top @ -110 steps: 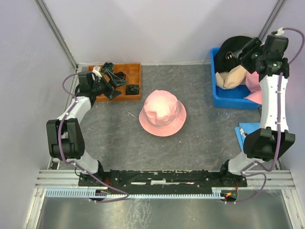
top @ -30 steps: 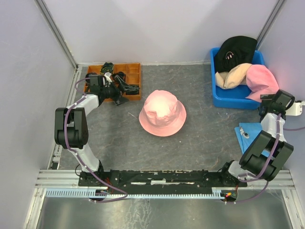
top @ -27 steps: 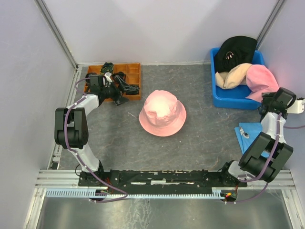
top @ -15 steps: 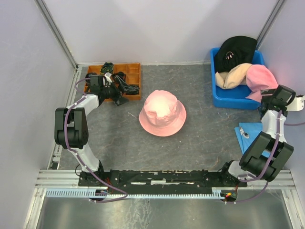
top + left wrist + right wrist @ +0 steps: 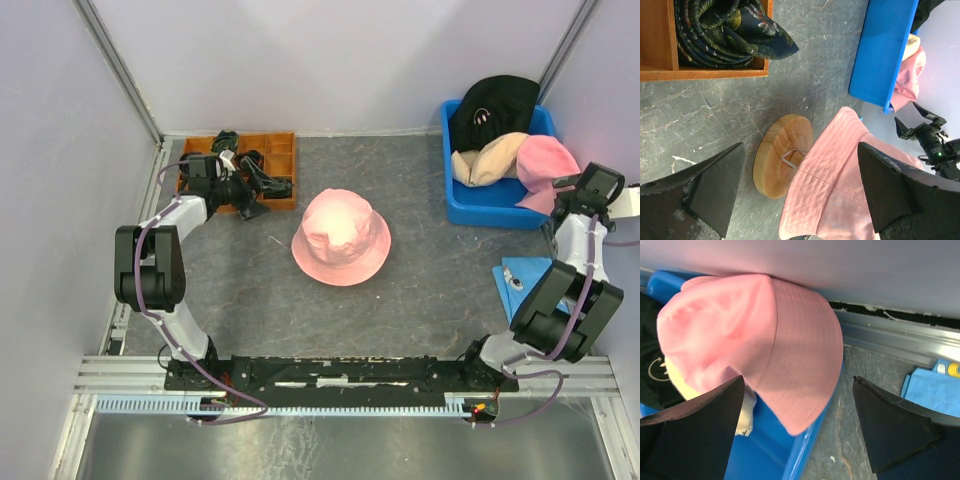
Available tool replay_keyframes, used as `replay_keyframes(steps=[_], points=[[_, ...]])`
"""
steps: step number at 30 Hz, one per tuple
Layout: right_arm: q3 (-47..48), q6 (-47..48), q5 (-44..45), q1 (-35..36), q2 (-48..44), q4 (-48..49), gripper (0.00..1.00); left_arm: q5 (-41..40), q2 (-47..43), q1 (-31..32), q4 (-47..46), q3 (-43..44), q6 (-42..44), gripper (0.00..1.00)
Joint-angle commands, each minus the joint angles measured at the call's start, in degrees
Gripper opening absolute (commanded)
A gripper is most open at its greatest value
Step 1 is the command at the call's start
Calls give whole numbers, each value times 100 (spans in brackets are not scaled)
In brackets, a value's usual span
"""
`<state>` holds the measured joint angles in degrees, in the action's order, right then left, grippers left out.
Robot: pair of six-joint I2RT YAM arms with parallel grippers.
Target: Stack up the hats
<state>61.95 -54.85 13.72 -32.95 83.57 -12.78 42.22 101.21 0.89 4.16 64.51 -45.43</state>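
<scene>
The left gripper is released: its jaws stand wide apart and grasp nothing. In the top view it sits at the upper left of the frame, just beside the orange tray, whose compartments hold dark coiled bundles. One pink hat sits at the centre of the top view, draped over a wooden stand. The round base of the stand shows below the brim in the left wrist view. The other three hats are in the blue bin at the upper right of the top view. The black hat is at the top end of the bin and the beige hat is below it. The second pink hat is on the right side, overhanging the rim. The right gripper is also released, jaws wide apart and empty. It sits at the right edge of the top view, just beside the second pink hat; contact with the fabric cannot be determined. A blue cloth lies at the right edge, below the bin.
</scene>
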Motion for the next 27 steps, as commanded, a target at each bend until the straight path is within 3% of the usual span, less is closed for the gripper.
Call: replay_keyframes(steps=[1,7,15,20,25,27], points=[[582,374,405,101,457,-14,98,111,-106,25,41,331,300,99],[1014,503,325,212,999,-49,97,70,-91,30,52,347,289,99],[1248,591,446,467,1097,-54,80,16,-141,26,50,308,280,99],[1260,678,550,542,1045,3,52,-3,-194,26,57,262,285,99],[1316,734,597,555,1113,-22,8,-7,-224,28,60,223,292,99],[1292,759,606,559,1094,-15,0,-11,-205,26,52,227,290,99]])
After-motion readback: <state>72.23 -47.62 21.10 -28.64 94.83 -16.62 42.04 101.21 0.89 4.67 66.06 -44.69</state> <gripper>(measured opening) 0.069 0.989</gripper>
